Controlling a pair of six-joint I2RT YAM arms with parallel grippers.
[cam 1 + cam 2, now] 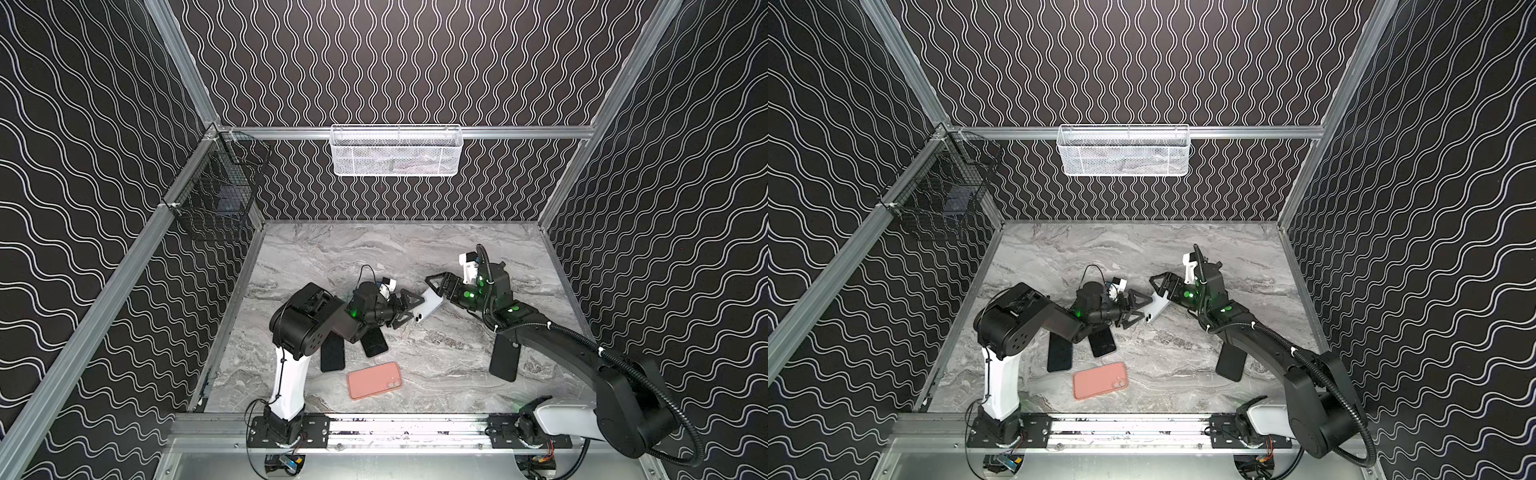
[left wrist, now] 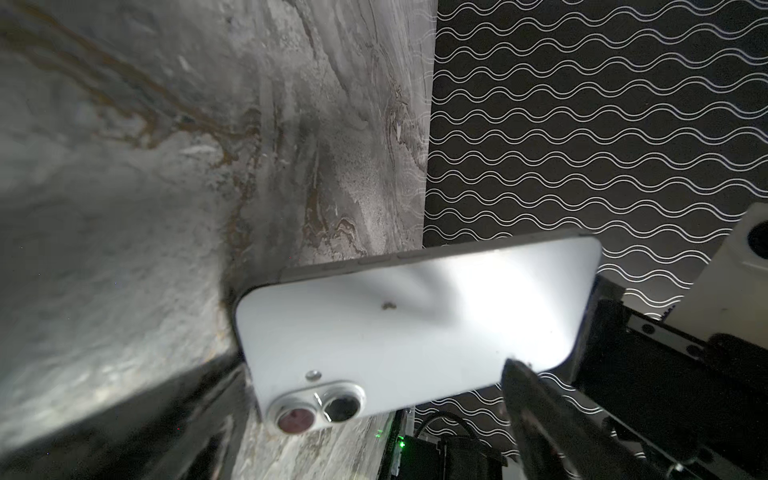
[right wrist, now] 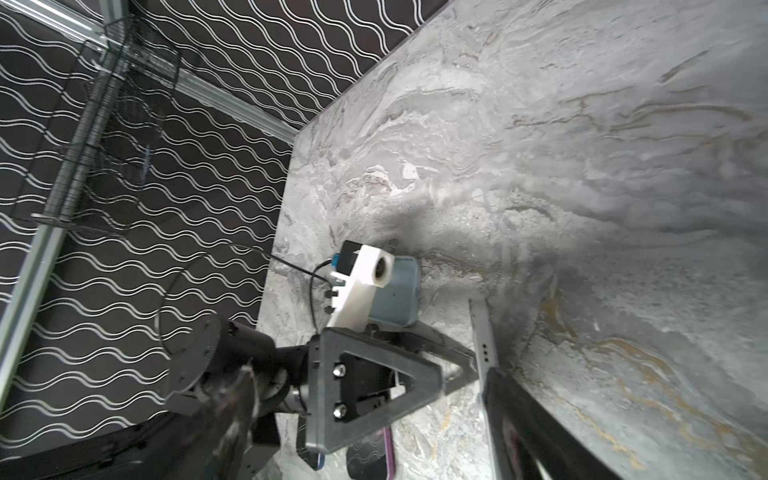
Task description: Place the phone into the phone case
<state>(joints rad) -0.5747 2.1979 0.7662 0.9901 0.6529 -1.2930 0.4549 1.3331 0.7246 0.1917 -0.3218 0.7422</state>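
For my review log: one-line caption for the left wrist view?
White smartphone, back and twin lenses showing, lens end toward the grey marble tabletop, black wave-patterned wall behind.

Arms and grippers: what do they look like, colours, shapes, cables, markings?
The left arm and right arm are black with a white link near the base and green lights at the wrists. A black ribbed cable sleeve with white ties runs along the right arm. The left gripper and right gripper carry black triangular hollow fingers and white camera mounts.
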